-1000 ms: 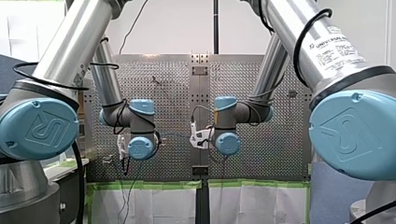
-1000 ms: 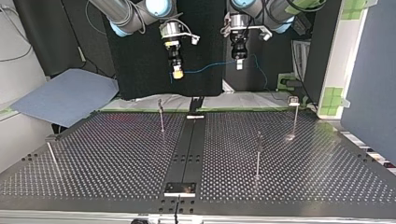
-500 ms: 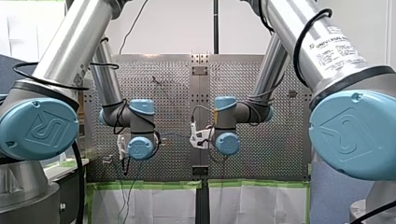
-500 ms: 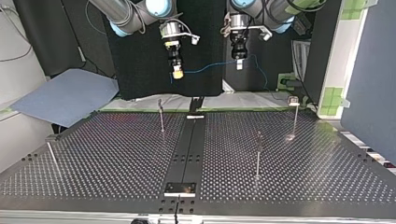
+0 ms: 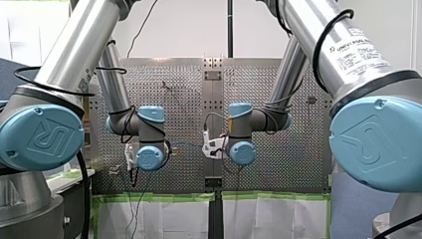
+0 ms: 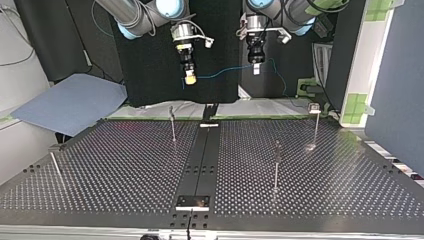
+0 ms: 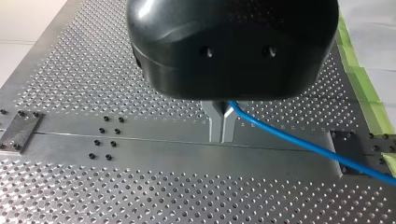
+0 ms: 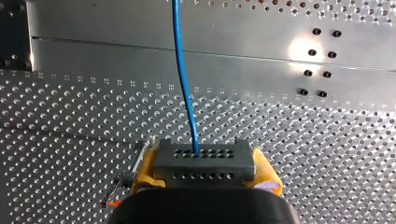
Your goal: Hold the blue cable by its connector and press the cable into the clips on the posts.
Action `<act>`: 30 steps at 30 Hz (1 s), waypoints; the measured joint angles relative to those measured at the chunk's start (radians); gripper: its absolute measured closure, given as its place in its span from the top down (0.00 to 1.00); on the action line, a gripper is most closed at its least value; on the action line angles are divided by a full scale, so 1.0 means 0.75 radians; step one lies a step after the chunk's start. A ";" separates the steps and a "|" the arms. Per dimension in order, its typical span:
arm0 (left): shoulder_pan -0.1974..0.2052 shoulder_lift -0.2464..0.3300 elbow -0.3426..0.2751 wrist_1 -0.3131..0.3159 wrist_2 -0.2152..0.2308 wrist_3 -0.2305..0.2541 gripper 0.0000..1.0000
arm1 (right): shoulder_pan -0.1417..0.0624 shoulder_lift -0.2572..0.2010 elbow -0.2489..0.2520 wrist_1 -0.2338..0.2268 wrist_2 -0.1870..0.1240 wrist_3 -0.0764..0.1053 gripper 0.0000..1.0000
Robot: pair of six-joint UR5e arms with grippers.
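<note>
White label [image 5: 356, 50] on the right arm [image 5: 318, 30] reads "UNIVERSAL ROBOTS". The right hand [image 8: 204, 166] clamps the grey connector [image 8: 203, 158] between yellow pads [image 8: 265, 170]. The blue cable [image 8: 184, 79] runs from it, above the tabletop [image 7: 116, 70], to the left hand [image 7: 222, 125], whose metal fingers [image 7: 215, 126] are closed on it.

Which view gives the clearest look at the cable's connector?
The right wrist view: the grey connector sits large between the yellow pads, with the blue cable leaving its holed face. In the top view, my right gripper is too small to make the connector out. The front and left wrist views show no connector.
</note>
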 joint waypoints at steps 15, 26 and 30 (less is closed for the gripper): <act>0.035 -0.051 -0.004 -0.043 -0.027 0.021 0.00 | 0.001 0.000 0.000 0.000 0.000 0.000 0.00; 0.045 -0.135 -0.004 -0.055 -0.033 0.025 0.00 | 0.000 0.000 0.000 0.002 0.000 0.000 0.00; 0.045 -0.137 -0.004 -0.055 -0.033 0.025 0.00 | 0.000 0.000 0.000 0.002 0.000 0.000 0.00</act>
